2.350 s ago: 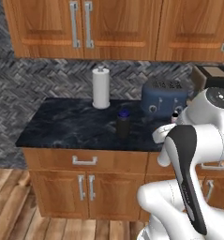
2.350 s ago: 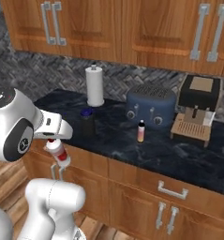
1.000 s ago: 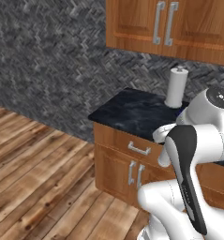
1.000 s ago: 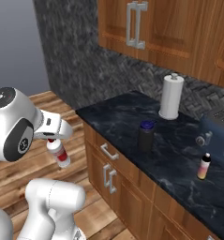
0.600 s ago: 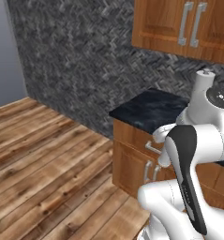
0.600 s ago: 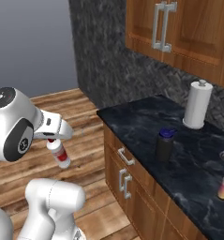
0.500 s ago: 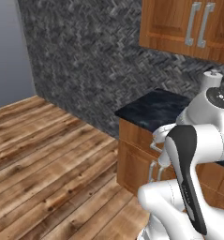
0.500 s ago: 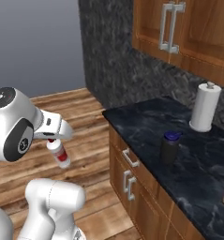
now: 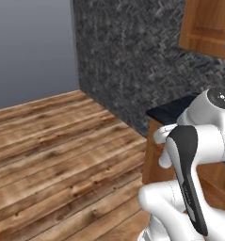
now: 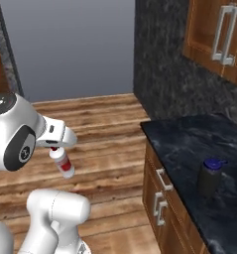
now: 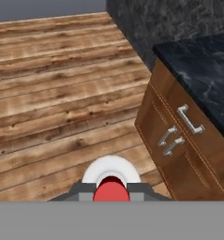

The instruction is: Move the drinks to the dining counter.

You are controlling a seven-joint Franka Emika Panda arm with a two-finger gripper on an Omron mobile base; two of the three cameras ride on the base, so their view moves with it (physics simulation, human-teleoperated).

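So the arm's got the slim white bottle with the red cap (image 10: 62, 162) pinched in its gripper (image 10: 54, 149), jaws clamped tight on the neck end, and the bottle hangs out tilted over the wooden floor (image 10: 105, 129), well away from any counter. From the hand view you're looking straight down the bottle (image 11: 111, 180), red cap nearest, white body past it, floorboards (image 11: 52, 108) beyond.

The squat black bottle with the blue cap (image 10: 209, 177) sits upright on the dark marbled countertop (image 10: 189, 144), set a little back from the front edge. That countertop tops wooden base cabinets (image 10: 162, 198) with metal handles (image 10: 162, 179), and there's a wooden wall cabinet (image 10: 219, 34) above it against the dark patterned wall (image 10: 159, 69). In the left base view the counter corner (image 9: 172, 109) just peeks out behind the arm. Grey wall (image 10: 65, 44) at the far end of the room.
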